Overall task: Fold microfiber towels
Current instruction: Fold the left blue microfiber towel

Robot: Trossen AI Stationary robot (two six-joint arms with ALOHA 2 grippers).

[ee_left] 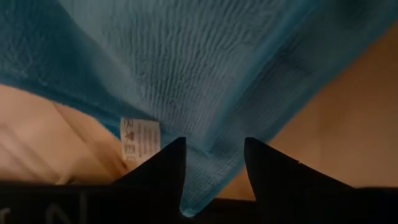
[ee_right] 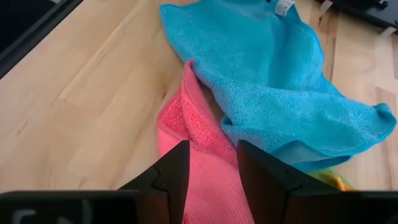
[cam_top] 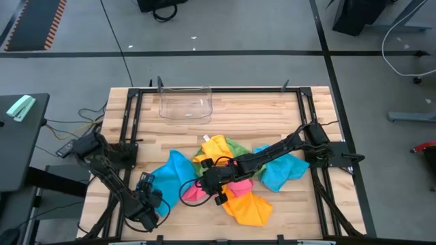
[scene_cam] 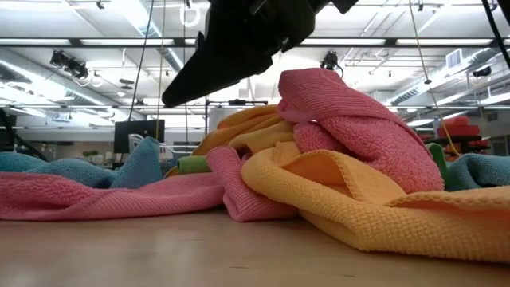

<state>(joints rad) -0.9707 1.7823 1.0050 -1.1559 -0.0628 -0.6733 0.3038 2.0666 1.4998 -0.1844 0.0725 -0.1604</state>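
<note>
The left gripper [ee_left: 214, 163] was part open over the blue towel's [cam_top: 172, 171] corner at seven o'clock; the right gripper [ee_right: 212, 165] hovered part open above the pink towel [ee_right: 189, 134] mid-table [cam_top: 272, 102]. Next, pull apart and spread flat.

I'm looking at a loose heap of microfiber towels lying crumpled and overlapping near the middle of the wooden table. A blue towel [cam_top: 174, 173] is spreading out on the left side of the heap, its small white label showing near one edge in the left wrist view. A pink towel [cam_top: 235, 187] is lying under and beside it, one edge trailing flat along the tabletop and another part bunching up high. An orange-yellow towel [cam_top: 248, 206] is sagging toward the table's near edge, a second orange-yellow towel [cam_top: 212, 148] is sitting at the far side, touching a green towel [cam_top: 235, 145]. Another blue towel [cam_top: 283, 170] is lying rumpled on the right.
</note>
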